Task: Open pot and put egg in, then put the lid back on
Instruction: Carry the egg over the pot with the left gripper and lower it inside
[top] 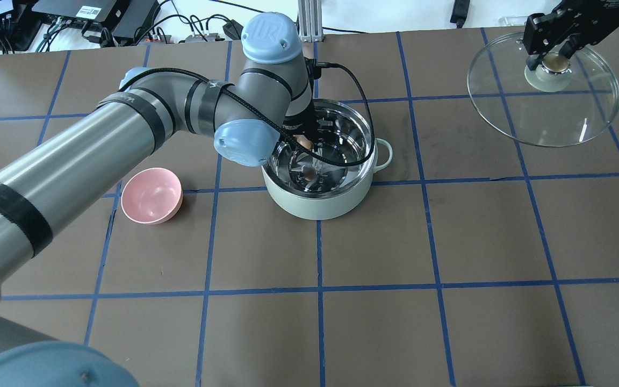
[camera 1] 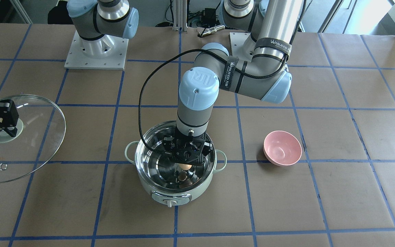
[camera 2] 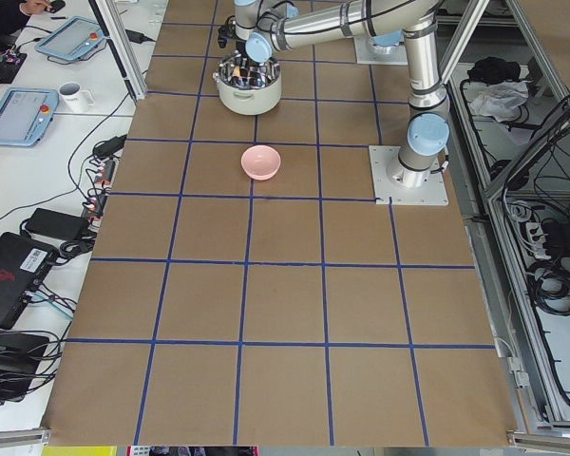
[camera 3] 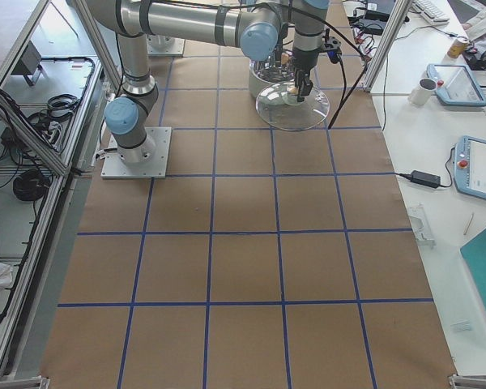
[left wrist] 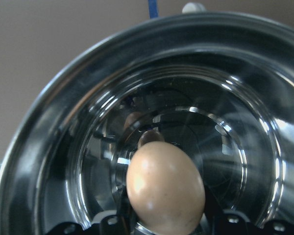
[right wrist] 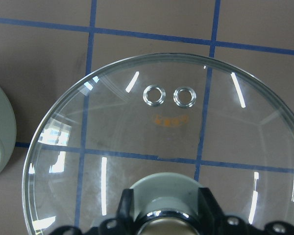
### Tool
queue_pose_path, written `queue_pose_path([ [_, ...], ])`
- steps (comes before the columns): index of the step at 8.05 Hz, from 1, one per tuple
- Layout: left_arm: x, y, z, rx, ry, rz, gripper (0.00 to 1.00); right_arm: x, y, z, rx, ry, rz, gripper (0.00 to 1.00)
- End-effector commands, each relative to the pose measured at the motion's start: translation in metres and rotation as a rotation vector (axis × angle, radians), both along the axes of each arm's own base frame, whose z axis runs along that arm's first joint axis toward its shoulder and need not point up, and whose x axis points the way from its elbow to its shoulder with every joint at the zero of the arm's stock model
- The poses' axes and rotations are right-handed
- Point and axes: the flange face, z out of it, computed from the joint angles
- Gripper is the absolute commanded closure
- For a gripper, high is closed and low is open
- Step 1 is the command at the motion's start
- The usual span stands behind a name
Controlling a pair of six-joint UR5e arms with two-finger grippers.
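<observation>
The mint-green pot (camera 1: 170, 192) stands open in the middle of the table, its steel inside bare. My left gripper (camera 1: 184, 164) reaches down into the pot and is shut on the tan egg (left wrist: 165, 193), which hangs a little above the pot floor, where its reflection shows. The egg also shows in the overhead view (top: 303, 142). My right gripper (top: 553, 60) is shut on the beige knob of the glass lid (top: 546, 115) and holds the lid in the air, well off to the robot's right of the pot. The lid's two vent holes show in the right wrist view (right wrist: 171, 96).
A small pink bowl (camera 1: 282, 148) sits on the brown paper to the robot's left of the pot (top: 315, 207). The left arm's black cable loops over the pot rim (camera 1: 142, 137). The arm bases stand at the table's back edge.
</observation>
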Motion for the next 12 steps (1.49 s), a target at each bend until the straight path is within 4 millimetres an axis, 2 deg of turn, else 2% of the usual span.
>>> queue_pose_path([
  [1,-0.014,-0.002,-0.048,0.043,-0.017,-0.007,0.80,0.000,0.000,0.001,-0.002,-0.001,-0.003,0.90],
  [4,-0.017,-0.001,-0.065,0.078,-0.015,-0.019,0.79,0.000,0.000,0.001,-0.004,-0.001,-0.009,0.90],
  [5,-0.026,0.005,-0.068,0.083,-0.020,-0.035,0.77,0.000,0.000,0.001,-0.004,-0.003,-0.011,0.90],
  [6,-0.029,0.007,-0.068,0.084,-0.019,-0.032,0.57,0.001,0.000,0.001,-0.005,-0.006,-0.011,0.90],
  [7,-0.031,0.008,-0.068,0.084,-0.019,-0.034,0.46,0.001,0.000,0.001,-0.005,-0.007,-0.010,0.90],
  [8,-0.031,0.009,-0.064,0.078,-0.017,-0.037,0.10,0.001,0.000,0.001,-0.005,-0.007,-0.010,0.90],
  [9,-0.030,0.009,-0.054,0.065,-0.013,-0.037,0.02,0.001,0.000,0.001,-0.005,-0.007,-0.010,0.90],
  [12,-0.027,0.020,0.001,0.019,0.001,-0.040,0.00,0.001,0.000,0.001,-0.006,-0.012,-0.012,0.90],
])
